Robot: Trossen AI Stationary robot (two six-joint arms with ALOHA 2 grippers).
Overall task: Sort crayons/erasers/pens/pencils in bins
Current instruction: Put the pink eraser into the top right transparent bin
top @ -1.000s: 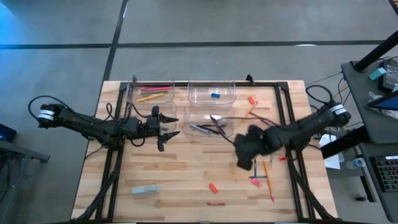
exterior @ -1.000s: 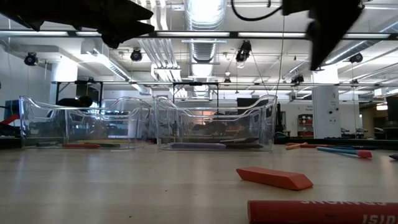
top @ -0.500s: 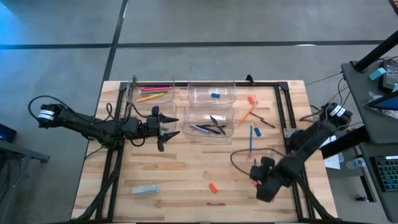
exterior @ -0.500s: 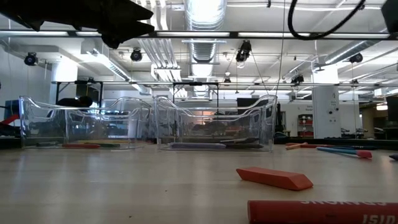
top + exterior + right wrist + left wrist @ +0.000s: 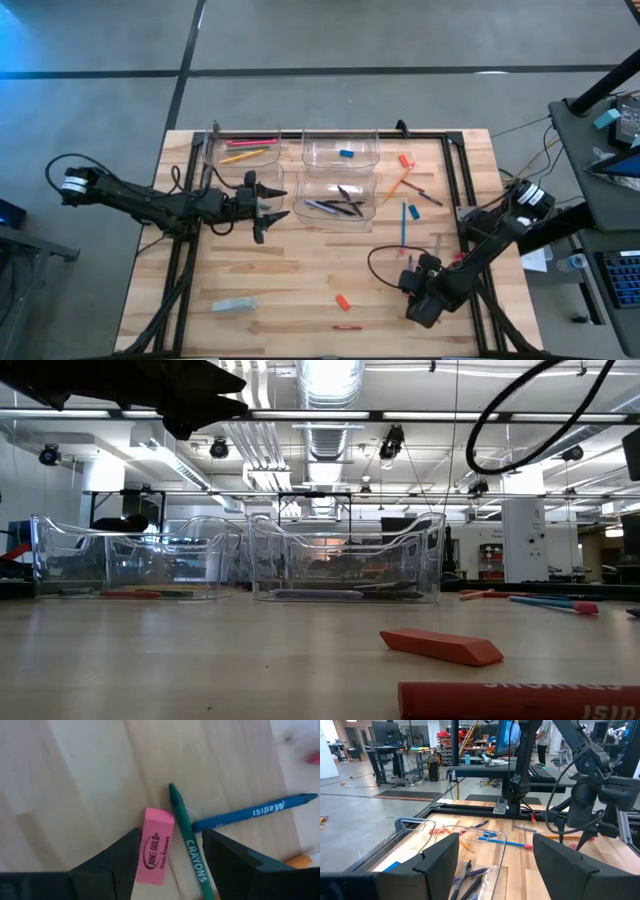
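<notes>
My right gripper (image 5: 418, 300) is open, pointing down over the table's near right part. In its wrist view the gripper (image 5: 170, 870) has a pink eraser (image 5: 155, 852) and a green crayon (image 5: 190, 845) lying flat on the wood between its fingers, touching neither. A blue crayon (image 5: 255, 812) lies beside them. My left gripper (image 5: 270, 202) is open and empty, hovering beside the four clear bins. The far left bin (image 5: 245, 150) holds pencils. The far right bin (image 5: 340, 152) holds a blue eraser. The near right bin (image 5: 335, 205) holds dark pens.
A blue pencil (image 5: 404, 225), an orange pencil (image 5: 397, 185), an orange-red eraser (image 5: 405, 160) and a dark pen (image 5: 427, 196) lie right of the bins. An orange-red eraser (image 5: 342, 301), a red crayon (image 5: 347, 327) and a grey block (image 5: 233, 305) lie near the front edge.
My right gripper has gone from beside the pens' bin toward the table's near edge and down, ending low over the pink eraser and crayons.
</notes>
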